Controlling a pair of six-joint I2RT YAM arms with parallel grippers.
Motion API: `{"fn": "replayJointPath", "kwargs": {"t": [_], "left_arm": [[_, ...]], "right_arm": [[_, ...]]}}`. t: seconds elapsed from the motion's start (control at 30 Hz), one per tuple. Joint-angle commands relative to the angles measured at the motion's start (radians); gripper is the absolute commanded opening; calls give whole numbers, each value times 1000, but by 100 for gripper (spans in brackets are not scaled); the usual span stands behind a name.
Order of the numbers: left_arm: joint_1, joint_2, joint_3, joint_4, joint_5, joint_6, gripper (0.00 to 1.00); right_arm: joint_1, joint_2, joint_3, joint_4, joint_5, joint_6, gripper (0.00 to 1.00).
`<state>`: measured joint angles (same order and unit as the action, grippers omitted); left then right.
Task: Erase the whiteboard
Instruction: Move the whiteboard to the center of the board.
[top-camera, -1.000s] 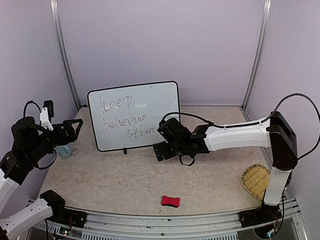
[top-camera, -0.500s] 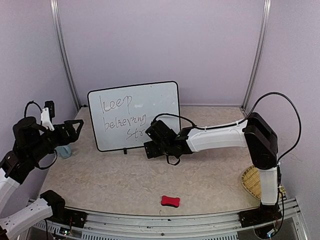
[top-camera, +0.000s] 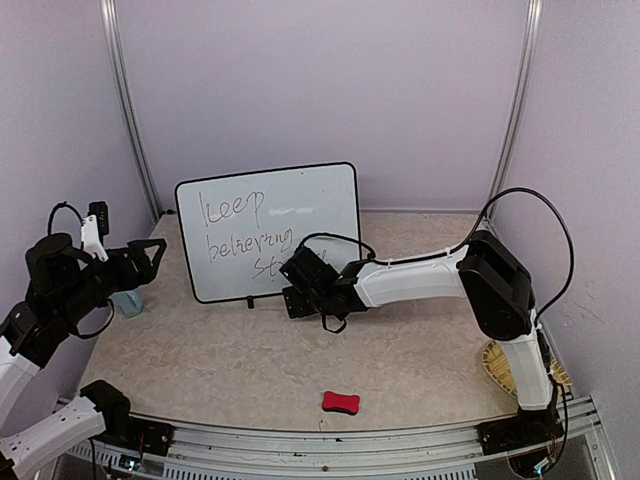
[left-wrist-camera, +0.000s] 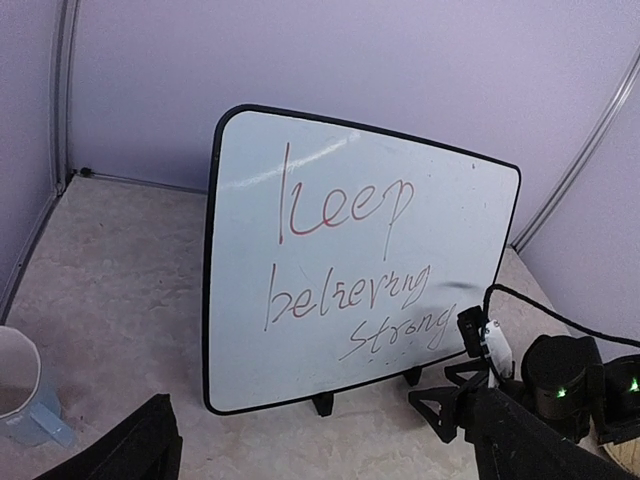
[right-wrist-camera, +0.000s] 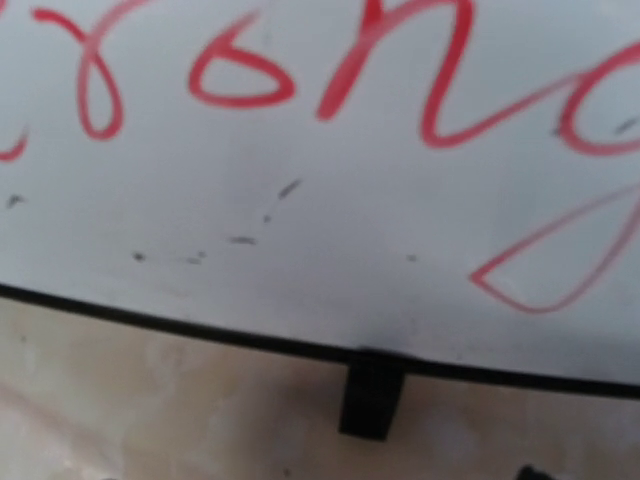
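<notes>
The whiteboard (top-camera: 268, 230) stands upright at the back of the table on two small black feet and bears the handwriting "keep believing strong". It fills the left wrist view (left-wrist-camera: 360, 270). My right gripper (top-camera: 297, 292) is low in front of the board's lower right part. Its camera sees the board's bottom edge (right-wrist-camera: 300, 230) and one foot (right-wrist-camera: 368, 398) very close, but not its own fingers. My left gripper (top-camera: 154, 258) is open and empty, left of the board and apart from it (left-wrist-camera: 290, 405).
A red eraser (top-camera: 340, 402) lies on the table near the front edge. A pale blue cup (top-camera: 127, 302) stands under my left arm, also seen in the left wrist view (left-wrist-camera: 22, 395). A woven tray (top-camera: 497, 358) lies at the right, partly behind my right arm.
My right arm has stretched left along the board's lower edge, covering the last letters of "strong" in the top view. My left arm has not moved.
</notes>
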<state>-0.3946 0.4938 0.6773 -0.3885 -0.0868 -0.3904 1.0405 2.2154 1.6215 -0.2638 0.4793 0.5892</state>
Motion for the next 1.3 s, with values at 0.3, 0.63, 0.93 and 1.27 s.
{"fn": "replayJointPath", "kwargs": {"t": [0.3, 0.63, 0.93, 1.27], "left_arm": [[10, -12, -10, 20, -15, 16, 99], [10, -11, -10, 17, -28, 15, 99], [10, -12, -8, 13, -42, 12, 99], [10, -11, -8, 13, -45, 10, 99]], "right_arm": [[-28, 56, 6, 41, -9, 7, 76], [-49, 61, -16, 97, -21, -9, 68], [-66, 79, -13, 110, -62, -21, 58], [-72, 79, -36, 131, -82, -28, 39]]}}
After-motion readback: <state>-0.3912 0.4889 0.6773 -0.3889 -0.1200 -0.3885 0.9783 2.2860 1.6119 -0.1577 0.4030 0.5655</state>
